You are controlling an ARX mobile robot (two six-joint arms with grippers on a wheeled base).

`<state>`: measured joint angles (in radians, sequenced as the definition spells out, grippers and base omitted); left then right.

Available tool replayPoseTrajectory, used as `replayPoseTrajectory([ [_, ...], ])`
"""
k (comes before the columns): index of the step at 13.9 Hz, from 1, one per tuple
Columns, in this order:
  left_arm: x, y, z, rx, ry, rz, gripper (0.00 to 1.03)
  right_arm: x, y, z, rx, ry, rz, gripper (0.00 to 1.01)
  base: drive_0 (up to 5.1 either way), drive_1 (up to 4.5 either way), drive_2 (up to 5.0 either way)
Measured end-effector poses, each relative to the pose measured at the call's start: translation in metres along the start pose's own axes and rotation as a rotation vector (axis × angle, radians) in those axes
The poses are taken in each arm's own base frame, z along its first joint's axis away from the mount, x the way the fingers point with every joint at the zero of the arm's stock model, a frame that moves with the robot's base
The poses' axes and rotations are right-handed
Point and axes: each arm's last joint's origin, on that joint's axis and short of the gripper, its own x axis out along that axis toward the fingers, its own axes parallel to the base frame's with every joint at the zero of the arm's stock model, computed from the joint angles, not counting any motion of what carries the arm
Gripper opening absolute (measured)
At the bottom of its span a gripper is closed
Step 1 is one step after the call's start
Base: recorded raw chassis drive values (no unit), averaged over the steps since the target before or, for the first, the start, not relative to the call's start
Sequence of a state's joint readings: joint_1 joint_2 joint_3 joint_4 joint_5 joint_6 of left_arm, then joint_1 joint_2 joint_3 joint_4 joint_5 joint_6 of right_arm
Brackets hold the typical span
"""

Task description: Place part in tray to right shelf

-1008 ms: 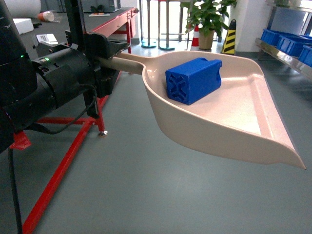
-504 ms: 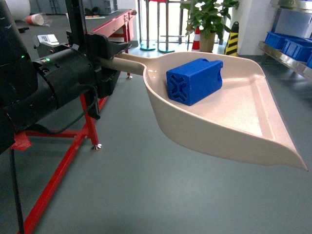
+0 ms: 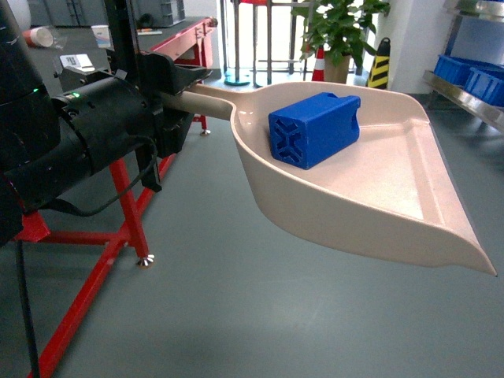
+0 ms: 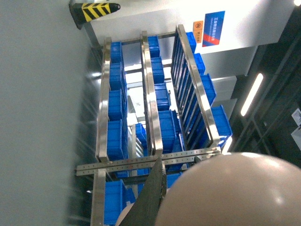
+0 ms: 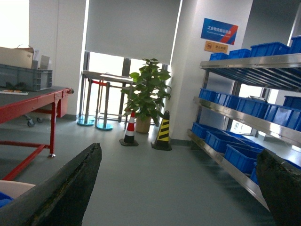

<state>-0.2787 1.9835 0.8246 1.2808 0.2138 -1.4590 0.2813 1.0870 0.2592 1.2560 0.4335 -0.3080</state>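
Gripping tray (image 3: 370, 197) handle, left claw (image 3: 177, 98) clenched; part (image 3: 313, 130) resting inside; right claw (image 5: 178, 188) spread wide, empty.

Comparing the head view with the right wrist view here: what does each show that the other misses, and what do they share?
Only the head view shows the left gripper shut on the tray's handle, with the part lying in the tray. Only the right wrist view shows the right gripper, open and holding nothing, plus the upper levels of the right shelf. Both show the potted plant, the striped cone and the red-legged table.
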Motion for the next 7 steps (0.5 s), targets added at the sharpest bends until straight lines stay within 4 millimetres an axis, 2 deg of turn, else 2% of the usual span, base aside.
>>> replayPoseTrajectory([
  [7, 0.0000, 0.0000, 0.0001, 0.000, -0.002, 0.001, 0.12, 0.0002, 0.0004, -0.0008, -0.002, 0.004, 0.002, 0.98, 0.1, 4.40, -4.3],
])
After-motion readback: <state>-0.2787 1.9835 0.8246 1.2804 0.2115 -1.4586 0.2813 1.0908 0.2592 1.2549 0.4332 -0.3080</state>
